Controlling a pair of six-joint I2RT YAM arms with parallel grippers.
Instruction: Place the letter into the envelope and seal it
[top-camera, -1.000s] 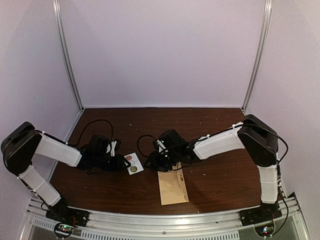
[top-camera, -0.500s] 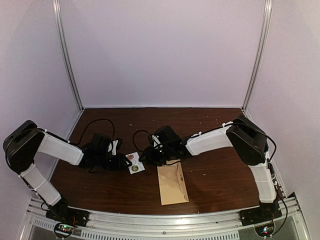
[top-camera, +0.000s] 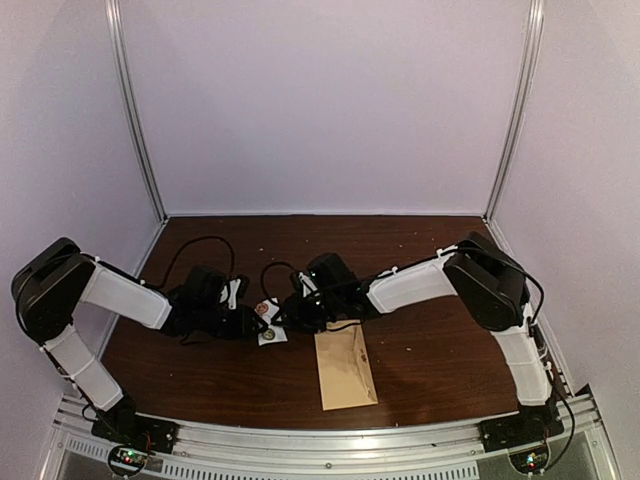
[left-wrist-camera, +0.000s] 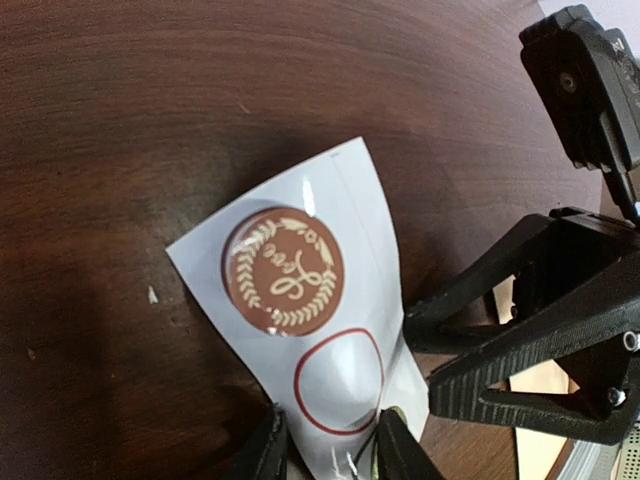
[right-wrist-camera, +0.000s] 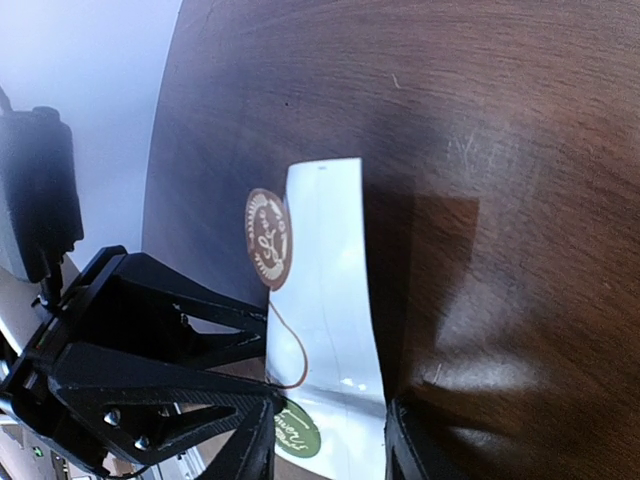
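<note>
Both flank the sticker card (left-wrist-camera: 352, 228): left end effector (left-wrist-camera: 330, 452) part open astride it, right end effector (right-wrist-camera: 325, 440) grip unclear; peel brown seal (left-wrist-camera: 283, 271) slowly.

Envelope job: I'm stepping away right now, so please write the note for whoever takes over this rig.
Left gripper: jaws parted astride the sticker card; grip unclear.
Right gripper: likewise astride that card.
Envelope: flat on the table, near the bases; letter not visible.
Done: nothing confirmable; one sticker ring is bare.
Left: probably peel a sticker and seal the envelope.
</note>
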